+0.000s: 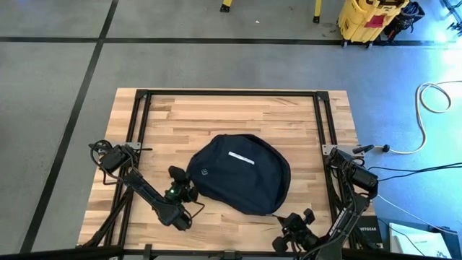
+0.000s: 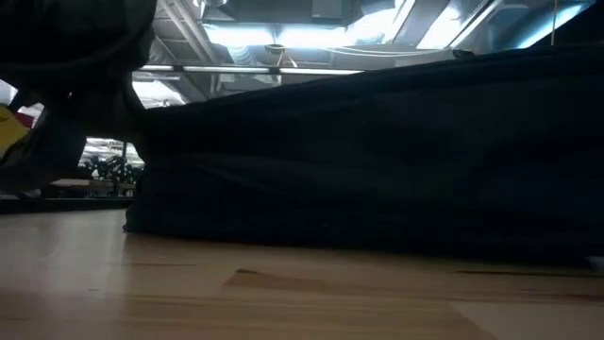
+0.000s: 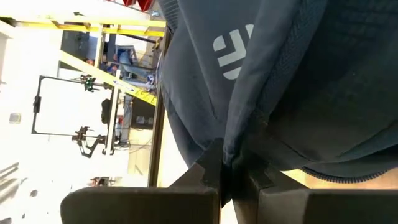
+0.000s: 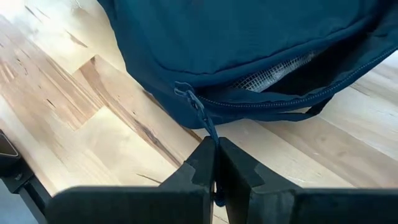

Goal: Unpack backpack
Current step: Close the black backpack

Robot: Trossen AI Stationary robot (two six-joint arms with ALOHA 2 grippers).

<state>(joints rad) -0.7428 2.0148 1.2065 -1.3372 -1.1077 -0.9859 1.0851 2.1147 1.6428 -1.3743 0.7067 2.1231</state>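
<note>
Right gripper [image 4: 216,163] is sitting at the near edge of the table [image 1: 180,115], right of centre, jaws fully closed and pinching the zipper pull cord [image 4: 205,124] of the backpack [image 1: 240,172]. Cord is running from the slider on the bag's near rim down into the closed fingers. Zipper beside it is lying partly open, white mesh lining [image 4: 268,76] showing in the gap.

Left gripper [image 3: 225,169] is working at the backpack's left edge, a bit farther in, jaws also clamped tight and gripping a fold of the dark navy fabric. Small white logo [image 3: 233,51] is showing on the cloth just past the fingers.

Backpack is lying flat mid-table, slightly toward the near side, front face up, short white stripe [image 1: 242,158] and logo facing the overhead camera. From table height the bag is filling most of the low view, resting on the wood.

Farther out: black frame rails [image 1: 231,94] are bordering the table's far half, grey floor beyond, yellow cart [image 1: 367,18] at the far right, white cable [image 1: 426,108] looping on the floor to the right
</note>
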